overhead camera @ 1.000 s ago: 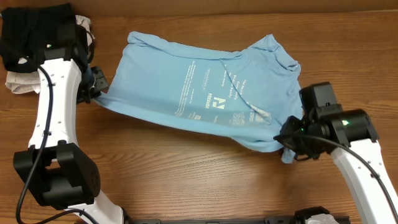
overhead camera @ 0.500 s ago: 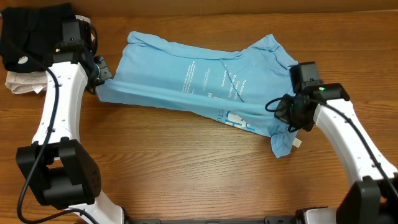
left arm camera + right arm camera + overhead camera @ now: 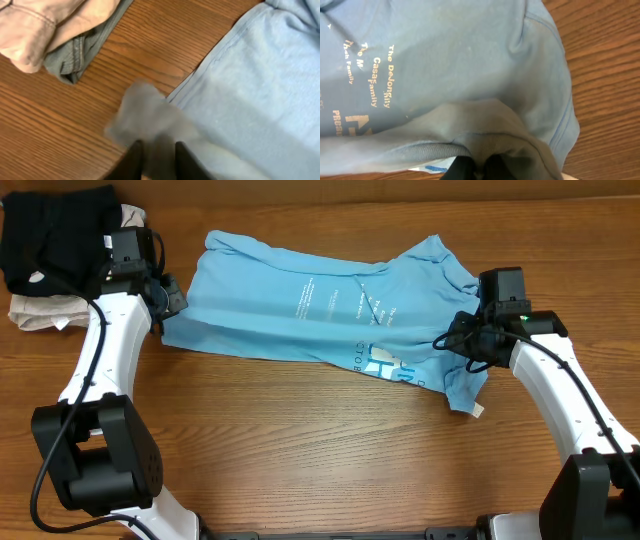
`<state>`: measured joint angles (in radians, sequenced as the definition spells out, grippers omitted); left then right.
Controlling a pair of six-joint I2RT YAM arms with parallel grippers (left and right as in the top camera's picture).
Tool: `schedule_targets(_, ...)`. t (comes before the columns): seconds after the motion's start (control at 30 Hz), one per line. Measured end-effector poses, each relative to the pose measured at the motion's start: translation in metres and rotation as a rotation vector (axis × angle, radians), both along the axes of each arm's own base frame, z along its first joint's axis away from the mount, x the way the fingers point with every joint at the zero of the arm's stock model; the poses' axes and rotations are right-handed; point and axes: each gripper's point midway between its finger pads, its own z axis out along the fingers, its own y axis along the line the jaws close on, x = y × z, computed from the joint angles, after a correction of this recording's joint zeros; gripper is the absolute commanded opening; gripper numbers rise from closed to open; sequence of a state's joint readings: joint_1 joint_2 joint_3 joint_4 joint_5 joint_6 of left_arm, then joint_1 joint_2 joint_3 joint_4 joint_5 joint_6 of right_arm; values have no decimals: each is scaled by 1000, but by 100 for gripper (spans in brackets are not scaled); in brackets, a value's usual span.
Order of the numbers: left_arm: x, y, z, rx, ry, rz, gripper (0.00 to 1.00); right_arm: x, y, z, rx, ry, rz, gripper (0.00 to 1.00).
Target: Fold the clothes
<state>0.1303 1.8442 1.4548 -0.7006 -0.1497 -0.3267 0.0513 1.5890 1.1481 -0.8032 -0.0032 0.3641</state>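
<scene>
blue t-shirt [image 3: 300, 310], one, on wood table [image 3: 300, 450]. right gripper [image 3: 479, 167] pinches its fold; left gripper [image 3: 159, 157] at hem, grip unclear. one black garment [image 3: 50, 235], one beige garment [image 3: 38, 312] nearby.

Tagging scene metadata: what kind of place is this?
Probably a robot lab bench for laundry-folding trials: a white left arm and right arm at a wooden table, a blue T-shirt spread between them, and spare garments piled at one corner.
</scene>
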Motion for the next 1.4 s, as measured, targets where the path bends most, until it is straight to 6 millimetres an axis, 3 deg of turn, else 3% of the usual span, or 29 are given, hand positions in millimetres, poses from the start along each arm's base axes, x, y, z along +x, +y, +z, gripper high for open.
schedule_targets(0.1,3,-1,1,-4,-14,-4,82,0,-1,-1,-2,4,1,60)
schedule_targets(0.17,6,0,2,-3,-29,-3,97,-1,-1,-2,-2,9,2,73)
schedule_targets(0.3,-5,-8,-1,-40,26,-30,100,-23,0,-5,7,110,8,83)
schedule_targets(0.43,-37,-28,6,-133,180,-84,100,-50,5,6,41,238,11,94)
schedule_targets(0.53,-48,-34,11,-165,224,-104,100,-56,8,9,57,264,10,94)
schedule_targets(0.67,-58,-36,1,-171,269,-117,100,-54,10,-2,71,252,6,91)
schedule_targets(0.8,-69,-37,-21,-172,309,-119,95,-64,11,-27,82,272,-9,80)
schedule_targets(0.9,-75,-37,-31,-174,324,-118,94,-70,11,-39,89,286,-30,65)
schedule_targets(1.03,-77,-36,-36,-169,330,-116,90,-73,10,-49,90,285,-49,59)
schedule_targets(1.23,-70,-35,-38,-163,300,-118,89,-84,-1,-73,33,291,-95,58)
schedule_targets(1.4,-71,-35,-55,-156,290,-117,90,-83,-8,-84,4,262,-124,58)
